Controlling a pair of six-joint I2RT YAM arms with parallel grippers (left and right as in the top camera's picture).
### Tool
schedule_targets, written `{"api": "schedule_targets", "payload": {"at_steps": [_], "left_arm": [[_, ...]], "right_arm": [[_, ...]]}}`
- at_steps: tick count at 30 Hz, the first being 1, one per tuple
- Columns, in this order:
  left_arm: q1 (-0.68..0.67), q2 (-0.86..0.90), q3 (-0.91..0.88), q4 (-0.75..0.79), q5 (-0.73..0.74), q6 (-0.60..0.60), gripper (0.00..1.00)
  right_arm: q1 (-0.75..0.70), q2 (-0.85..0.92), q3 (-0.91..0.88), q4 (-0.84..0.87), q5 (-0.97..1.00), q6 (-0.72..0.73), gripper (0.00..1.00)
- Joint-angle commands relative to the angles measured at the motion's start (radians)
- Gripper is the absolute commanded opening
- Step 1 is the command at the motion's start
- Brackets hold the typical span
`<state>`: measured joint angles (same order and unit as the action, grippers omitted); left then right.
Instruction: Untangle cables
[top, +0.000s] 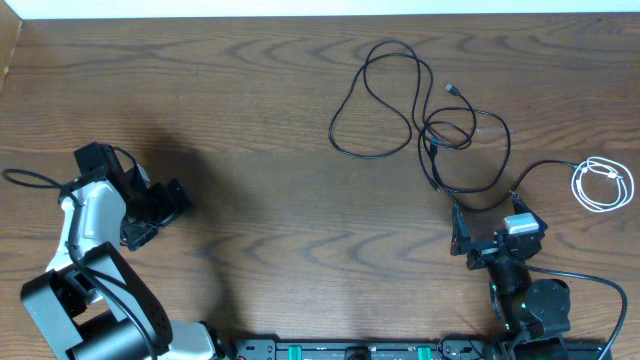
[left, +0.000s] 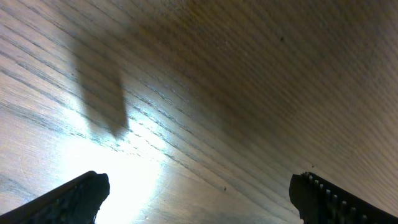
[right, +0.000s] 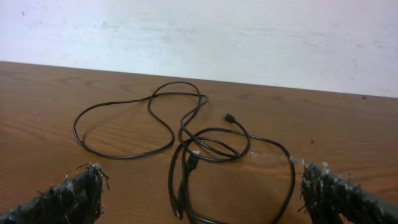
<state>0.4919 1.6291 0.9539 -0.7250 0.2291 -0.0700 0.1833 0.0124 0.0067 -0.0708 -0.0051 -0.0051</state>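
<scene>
Long black cables lie looped and crossing each other on the wooden table at the upper right; they also show in the right wrist view, with small plug ends near the middle. A short white cable is coiled at the far right. My right gripper sits just below the black loops, open and empty, with the nearest loop between its fingers' line of sight. My left gripper is far left, open and empty over bare wood.
The table's far edge meets a white wall. Thicker black wires run from both arm bases, one at the left and one at the lower right.
</scene>
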Motion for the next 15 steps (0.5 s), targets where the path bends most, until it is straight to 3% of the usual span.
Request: {"api": "schedule_targets", "payload": {"at_steps": [1, 15], "left_arm": [[0.001, 0.011, -0.004, -0.002, -0.013, 0.014, 0.98], [0.000, -0.036, -0.004, 0.005, -0.013, 0.014, 0.98]], "right_arm": [[-0.002, -0.007, -0.001, -0.005, -0.005, -0.011, 0.99], [-0.002, -0.007, -0.001, -0.005, -0.005, -0.011, 0.99]]}}
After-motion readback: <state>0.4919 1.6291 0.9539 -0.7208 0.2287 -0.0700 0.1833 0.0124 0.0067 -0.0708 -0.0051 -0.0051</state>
